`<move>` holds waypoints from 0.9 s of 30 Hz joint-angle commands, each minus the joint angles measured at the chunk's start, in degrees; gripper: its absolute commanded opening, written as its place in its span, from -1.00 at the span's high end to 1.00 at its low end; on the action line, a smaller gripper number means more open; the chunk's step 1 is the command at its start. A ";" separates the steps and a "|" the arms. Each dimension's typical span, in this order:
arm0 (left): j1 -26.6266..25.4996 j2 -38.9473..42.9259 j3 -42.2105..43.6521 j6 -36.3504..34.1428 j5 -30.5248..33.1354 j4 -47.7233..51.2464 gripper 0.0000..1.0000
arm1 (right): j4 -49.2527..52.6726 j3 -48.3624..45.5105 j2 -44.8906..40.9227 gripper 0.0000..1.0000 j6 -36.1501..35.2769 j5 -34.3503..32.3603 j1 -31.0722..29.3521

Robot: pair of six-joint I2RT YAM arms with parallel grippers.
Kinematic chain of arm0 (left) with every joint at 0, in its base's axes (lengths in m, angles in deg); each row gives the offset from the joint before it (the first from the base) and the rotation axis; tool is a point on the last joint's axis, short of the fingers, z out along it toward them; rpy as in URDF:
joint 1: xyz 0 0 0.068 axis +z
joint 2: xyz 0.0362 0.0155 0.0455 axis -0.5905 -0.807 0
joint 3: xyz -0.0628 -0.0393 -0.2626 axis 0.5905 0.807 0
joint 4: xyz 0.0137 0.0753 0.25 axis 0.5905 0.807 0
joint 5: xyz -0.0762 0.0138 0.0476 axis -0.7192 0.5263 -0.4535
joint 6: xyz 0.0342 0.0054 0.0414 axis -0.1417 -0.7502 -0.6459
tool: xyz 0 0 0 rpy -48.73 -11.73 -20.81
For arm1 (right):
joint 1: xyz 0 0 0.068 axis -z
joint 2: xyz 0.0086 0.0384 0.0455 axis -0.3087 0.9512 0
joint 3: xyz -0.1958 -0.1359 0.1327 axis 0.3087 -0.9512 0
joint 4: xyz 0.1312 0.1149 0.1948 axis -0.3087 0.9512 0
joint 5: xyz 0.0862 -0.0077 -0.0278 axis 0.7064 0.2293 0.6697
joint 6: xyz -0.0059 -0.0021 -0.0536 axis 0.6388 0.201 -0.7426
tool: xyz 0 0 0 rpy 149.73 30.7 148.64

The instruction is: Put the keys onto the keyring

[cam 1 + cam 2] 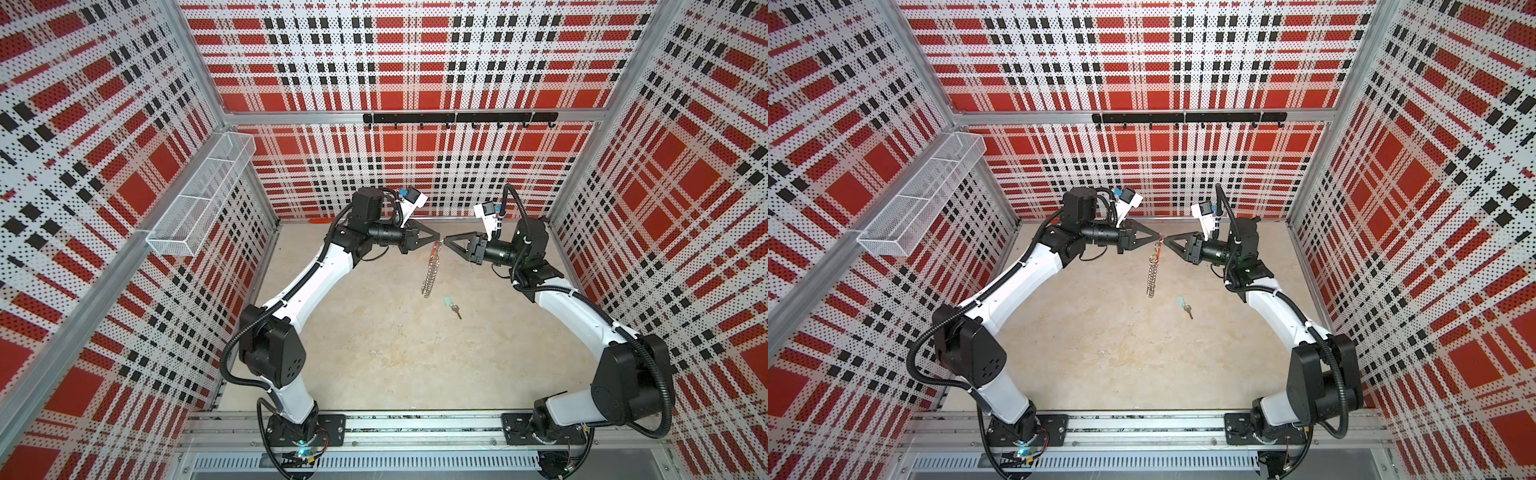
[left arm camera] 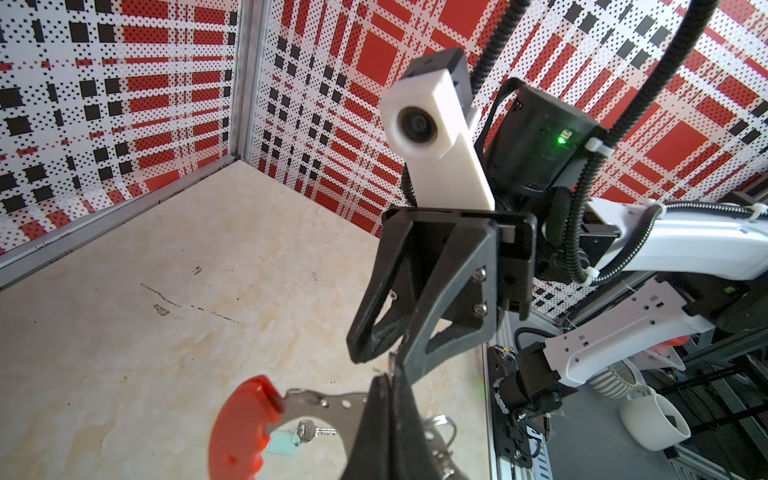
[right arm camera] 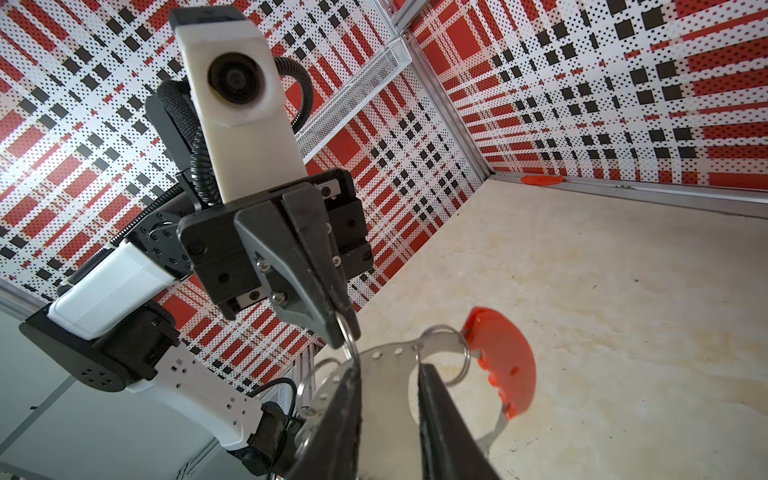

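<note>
Right tool (image 3: 388, 374) part-open beside keyring (image 3: 500, 365), left tool (image 3: 341, 332) clamped on its loop

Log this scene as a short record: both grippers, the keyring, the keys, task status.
left gripper: shut, pinching one small wire loop of the keyring
right gripper: fingers apart, at the keyring's small wire loop; whether it grips cannot be told
keyring: hanging down from the left gripper, red segment at the end near the grippers
keys: lying on the table, apart from the keyring, untouched
task status: keys not yet on the keyring
</note>
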 commanded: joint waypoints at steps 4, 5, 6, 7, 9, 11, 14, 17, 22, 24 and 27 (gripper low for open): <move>-0.26 0.66 -1.62 -0.06 -1.08 -1.70 1.00 | -1.38 0.10 -3.00 0.46 -1.72 -2.64 0.14; -0.28 0.76 -1.61 -0.10 -1.05 -1.70 1.00 | -1.86 -0.07 -3.19 0.45 -1.40 -2.55 0.27; -0.30 0.76 -1.61 -0.12 -1.04 -1.70 1.00 | -2.43 -0.23 -3.28 0.45 -1.11 -2.36 0.30; -0.28 0.82 -1.53 -0.11 -1.04 -1.70 1.00 | -2.91 -0.17 -3.29 0.45 -0.70 -2.23 0.25; -0.32 0.85 -1.44 -0.13 -0.99 -1.61 1.00 | -4.23 -0.18 -3.22 0.45 0.62 -1.87 0.25; -0.32 0.81 -1.51 -0.17 -1.02 -1.44 1.00 | -5.12 -0.32 -3.02 0.45 1.39 -1.65 0.24; -0.34 0.97 -1.61 -0.54 -0.90 -1.11 1.00 | -5.92 -0.49 -2.56 0.47 1.88 -1.12 0.28; -0.32 1.14 -1.61 -0.61 -0.97 -1.00 1.00 | -6.89 -0.70 -2.09 0.48 2.85 -0.59 0.07; -0.54 0.64 -2.13 -0.67 -1.07 -1.00 1.00 | -6.95 -0.87 -1.65 0.52 2.95 -0.40 -0.26; -0.67 0.61 -2.22 -0.60 -1.13 -1.00 1.00 | -6.94 -0.80 -1.54 0.52 3.11 -0.40 -0.37; -0.70 0.63 -2.49 -0.66 -1.19 -1.00 1.00 | -6.79 -0.74 -1.39 0.52 2.98 -0.20 -0.46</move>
